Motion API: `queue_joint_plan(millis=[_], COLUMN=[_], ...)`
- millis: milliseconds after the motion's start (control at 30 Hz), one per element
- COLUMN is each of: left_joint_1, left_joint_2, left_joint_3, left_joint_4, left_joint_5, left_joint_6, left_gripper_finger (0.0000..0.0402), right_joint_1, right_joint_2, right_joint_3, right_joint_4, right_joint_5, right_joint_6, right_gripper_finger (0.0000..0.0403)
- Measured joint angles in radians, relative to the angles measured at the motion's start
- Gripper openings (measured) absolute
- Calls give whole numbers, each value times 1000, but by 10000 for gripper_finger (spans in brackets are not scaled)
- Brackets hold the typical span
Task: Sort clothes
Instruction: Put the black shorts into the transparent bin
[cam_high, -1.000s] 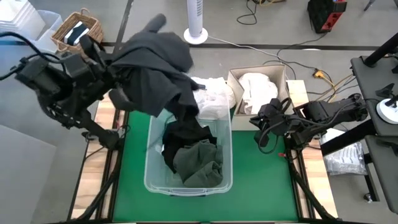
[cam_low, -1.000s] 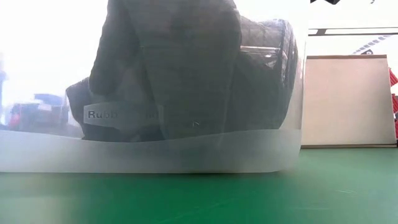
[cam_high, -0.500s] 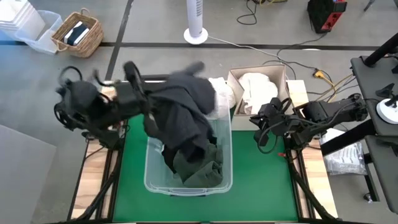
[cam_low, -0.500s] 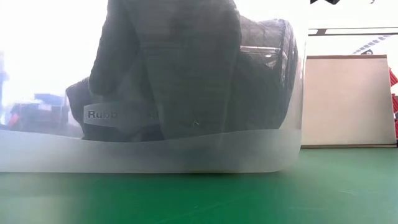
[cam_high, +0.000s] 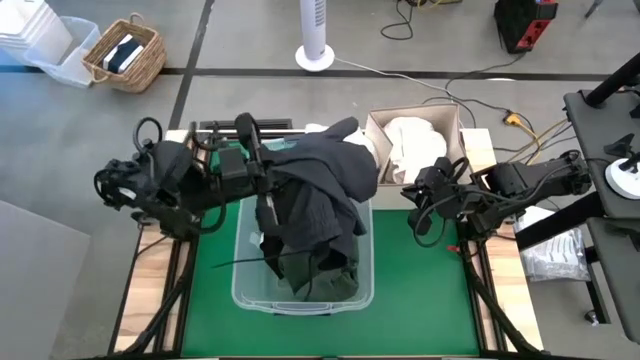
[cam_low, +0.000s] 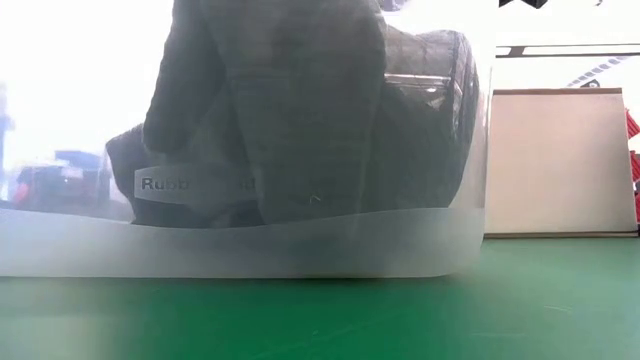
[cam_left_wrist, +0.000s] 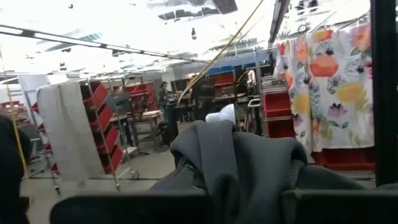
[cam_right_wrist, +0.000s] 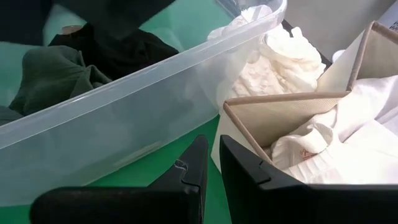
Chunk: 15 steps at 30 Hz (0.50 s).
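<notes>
Because darks belong there, I hold the dark grey fabric garment, clamped in the left pincer, above the clear plastic tub; the right pincer waits nearly closed, empty.

Dark grey soft fabric garment bunched just ahead of left gripper, jaws shut on it. Behind: floral cloth hanging, red shelving, people standing.

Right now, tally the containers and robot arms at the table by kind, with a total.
Clear plastic tub: 1
Cardboard box: 1
Robot arms: 2 (left arm, right arm)
Total: 4
</notes>
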Motion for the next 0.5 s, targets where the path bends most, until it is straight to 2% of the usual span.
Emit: queue_joint_plan(millis=[200,333,500], left_joint_1=[38,46,49], left_joint_2=[-9,-17,-22], left_joint_3=[-55,-76,-55], left_joint_4=[-75,-184,-431], left_joint_5=[-104,-127,-331], left_joint_6=[-17,-78,-196], left_gripper_finger=[0,0,16], right_joint_1=[0,0,0], right_joint_2=[0,0,0], right_joint_3=[-3,-7,-14], right_joint_4=[0,0,1], right_joint_5=[0,-1,-2], right_joint_6=[3,9,18], right_gripper_finger=[34,34,34])
